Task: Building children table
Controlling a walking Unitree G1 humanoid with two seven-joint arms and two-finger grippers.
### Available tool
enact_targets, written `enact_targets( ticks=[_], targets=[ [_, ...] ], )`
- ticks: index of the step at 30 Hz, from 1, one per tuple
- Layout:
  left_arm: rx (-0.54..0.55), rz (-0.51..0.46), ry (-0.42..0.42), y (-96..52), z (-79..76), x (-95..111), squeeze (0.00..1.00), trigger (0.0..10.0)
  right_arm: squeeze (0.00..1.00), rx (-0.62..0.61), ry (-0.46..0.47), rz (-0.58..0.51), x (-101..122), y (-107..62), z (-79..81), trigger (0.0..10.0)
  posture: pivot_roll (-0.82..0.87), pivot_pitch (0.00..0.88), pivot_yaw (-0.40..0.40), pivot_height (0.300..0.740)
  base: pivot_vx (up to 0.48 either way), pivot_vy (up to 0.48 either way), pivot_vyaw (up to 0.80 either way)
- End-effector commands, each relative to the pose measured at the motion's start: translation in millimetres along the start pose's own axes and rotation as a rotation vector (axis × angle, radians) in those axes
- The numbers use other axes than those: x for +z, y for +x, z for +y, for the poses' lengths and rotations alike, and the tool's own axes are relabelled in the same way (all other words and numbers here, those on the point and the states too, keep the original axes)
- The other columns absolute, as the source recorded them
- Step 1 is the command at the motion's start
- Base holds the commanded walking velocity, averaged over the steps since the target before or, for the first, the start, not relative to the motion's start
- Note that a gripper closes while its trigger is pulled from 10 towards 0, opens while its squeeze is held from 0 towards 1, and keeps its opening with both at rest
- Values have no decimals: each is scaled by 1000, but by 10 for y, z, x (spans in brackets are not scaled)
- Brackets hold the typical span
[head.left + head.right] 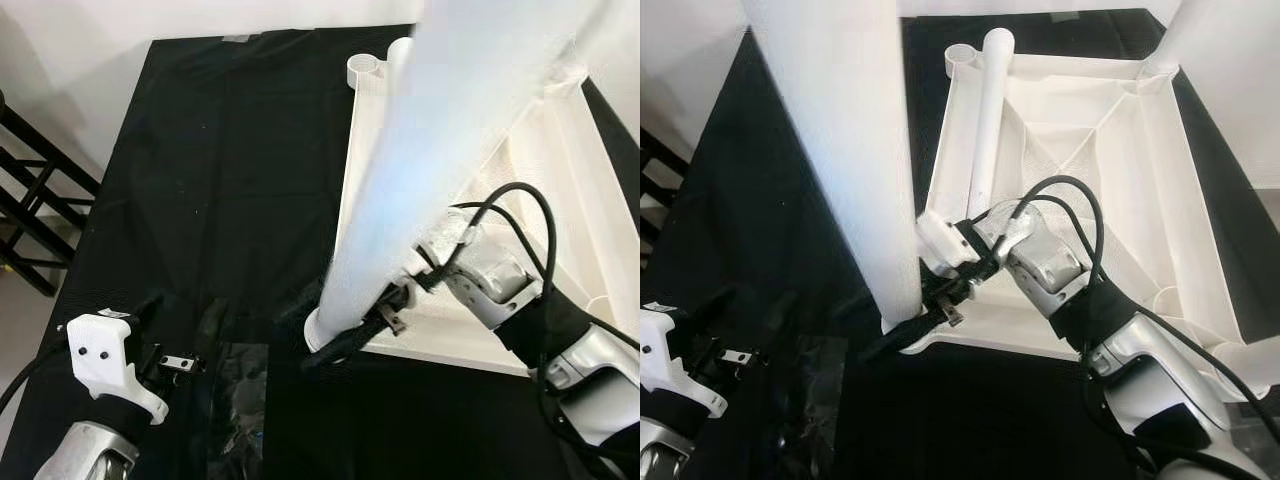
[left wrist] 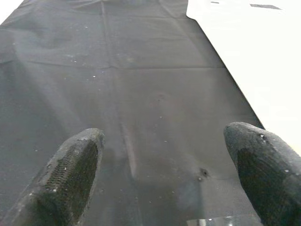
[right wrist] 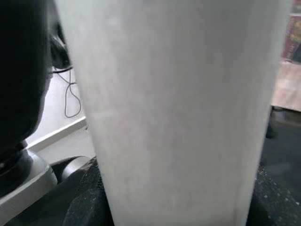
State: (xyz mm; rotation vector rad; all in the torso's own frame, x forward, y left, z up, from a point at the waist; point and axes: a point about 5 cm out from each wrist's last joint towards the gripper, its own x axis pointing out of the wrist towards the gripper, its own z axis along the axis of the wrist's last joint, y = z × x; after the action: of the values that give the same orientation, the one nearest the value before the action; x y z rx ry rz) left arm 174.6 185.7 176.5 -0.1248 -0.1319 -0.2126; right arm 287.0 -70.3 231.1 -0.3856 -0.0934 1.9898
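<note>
Black cloth (image 1: pixel 230 170) is spread over the work table, with open room on its left half between the left gripper and the far edge. A dark stool (image 1: pixel 30 200) stands off the cloth at the far left, beside the wall. An upturned white tabletop (image 1: pixel 1120 150) lies on the right half of the cloth, its ribbed underside facing up and its raised rim closing it on all sides. One leg (image 1: pixel 990 110) lies along the tabletop's left rim, next to a round socket (image 1: pixel 960 58) at the far left corner. A crumpled clear bag (image 1: pixel 240 400) rests on the cloth near the left gripper.

The right arm is reached forward and to the left across the tabletop's near rim, cables looped over its wrist. The right gripper (image 1: pixel 930 315) is clamped on the lower end of a second leg (image 1: pixel 855 150), which is held upright and tilted toward the camera, its foot at the tabletop's near left corner. In the right wrist view this leg sits between the pads (image 3: pixel 84 197).

The left gripper (image 1: pixel 180 362) is kept raised over bare cloth at the near left, fingers (image 2: pixel 70 174) spread wide apart with nothing between them.
</note>
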Motion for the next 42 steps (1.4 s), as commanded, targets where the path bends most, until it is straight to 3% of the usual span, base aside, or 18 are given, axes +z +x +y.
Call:
enact_targets(
  ticks=[1,2,4,5,6,7,8,13,14,19,22,24,26,32,34,36,40,42],
  targets=[
    [4,25,10,-35,2,-29,0,10000,0,-358,523,166,-828,216,269,10000,64,332,4,740,0,0,0],
    [5,25,12,-39,-2,-30,0,10000,0,-536,588,195,-897,281,309,10000,64,332,4,740,0,0,0],
    [5,25,12,-39,-2,-30,0,10000,0,-536,588,195,-897,281,309,10000,64,332,4,740,0,0,0],
    [14,22,15,-41,1,-26,0,10000,0,-721,608,223,-931,344,435,10000,66,331,-4,740,0,0,0],
    [18,22,25,-35,6,-24,0,10000,0,-850,606,182,-871,434,574,10000,59,329,6,740,0,0,0],
    [18,22,25,-35,6,-24,0,10000,0,-850,606,182,-871,434,574,10000,59,329,6,740,0,0,0],
    [21,21,33,-24,19,-25,0,10000,0,-946,535,163,-792,465,644,10000,50,323,13,740,0,0,0],
    [34,9,32,15,77,-26,0,10000,0,-1090,496,190,-819,438,665,10000,34,293,31,740,0,0,0],
    [37,-2,40,46,116,-18,0,10000,0,-1154,510,219,-877,380,611,10000,35,276,32,740,0,0,0],
    [21,-28,82,133,176,23,0,10000,0,-1223,534,242,-945,312,519,10000,28,241,37,740,0,0,0],
    [21,-28,82,133,176,23,0,10000,0,-1223,534,242,-945,312,519,10000,28,241,37,740,0,0,0],
    [-58,-81,104,293,182,170,0,10000,0,-1260,531,199,-904,317,421,10000,21,201,48,740,0,0,0],
    [-95,-105,99,351,173,244,0,10000,0,-1267,531,172,-854,331,385,10000,21,198,49,740,0,0,0],
    [-171,-141,78,424,136,372,0,10000,0,-1210,489,90,-714,317,277,10000,18,179,57,740,0,0,0],
    [-204,-155,63,443,115,417,0,10000,0,-1168,463,61,-656,293,233,10000,17,171,59,740,0,0,0],
    [-274,-180,34,469,78,494,0,10000,0,-1004,428,7,-570,204,177,10000,24,150,60,740,0,0,0],
    [-334,-184,16,469,53,517,0,10000,0,-789,392,-40,-476,28,176,10000,28,137,63,740,0,0,0],
    [-334,-184,16,469,53,517,0,10000,0,-789,392,-40,-476,28,176,10000,28,137,63,740,0,0,0]
  ],
)
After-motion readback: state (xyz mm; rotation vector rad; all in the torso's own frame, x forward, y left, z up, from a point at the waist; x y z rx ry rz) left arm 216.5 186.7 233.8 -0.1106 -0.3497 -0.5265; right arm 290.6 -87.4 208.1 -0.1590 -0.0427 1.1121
